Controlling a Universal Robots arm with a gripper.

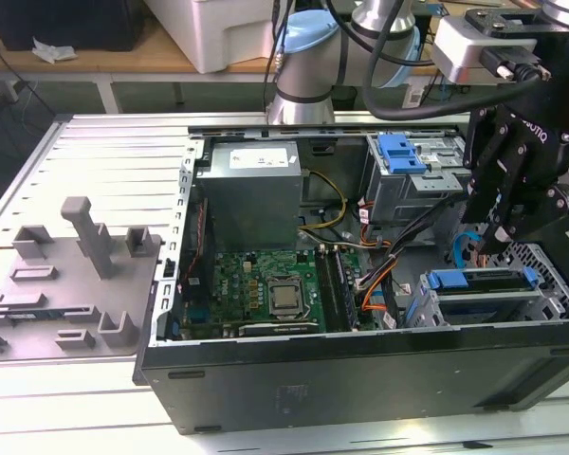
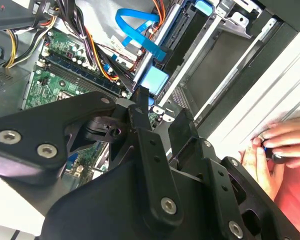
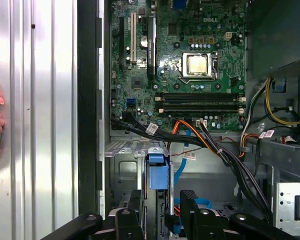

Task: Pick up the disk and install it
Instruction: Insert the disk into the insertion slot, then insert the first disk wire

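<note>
Cables point(image 1: 389, 270) crowd the disk point(image 1: 479, 284) seated in the case point(image 1: 360, 379) in the exterior view; the open gripper point(image 1: 498, 242) above could snag them. Second wrist view: a person's hand point(image 2: 280, 145) lies beside the case, within striking range. First wrist view: fingers point(image 3: 136, 210) are still above and short of the disk's blue bracket point(image 3: 157, 172); uneven closing could skew it.

Open computer case point(image 1: 360, 379) lying on slatted metal table point(image 1: 114, 152); motherboard point(image 1: 256, 284) exposed inside, grey power-supply box point(image 1: 251, 194) beside it; grey drive cage point(image 1: 403, 185) with blue latch; grey moulded fixture point(image 1: 66, 275) at the exterior view's left.

Black end effector point(image 1: 498, 237) with silver screws point(image 2: 169, 204), grey arm point(image 1: 299, 90), pale-blue joint cap point(image 1: 308, 33), black cables point(image 1: 375, 47).
</note>
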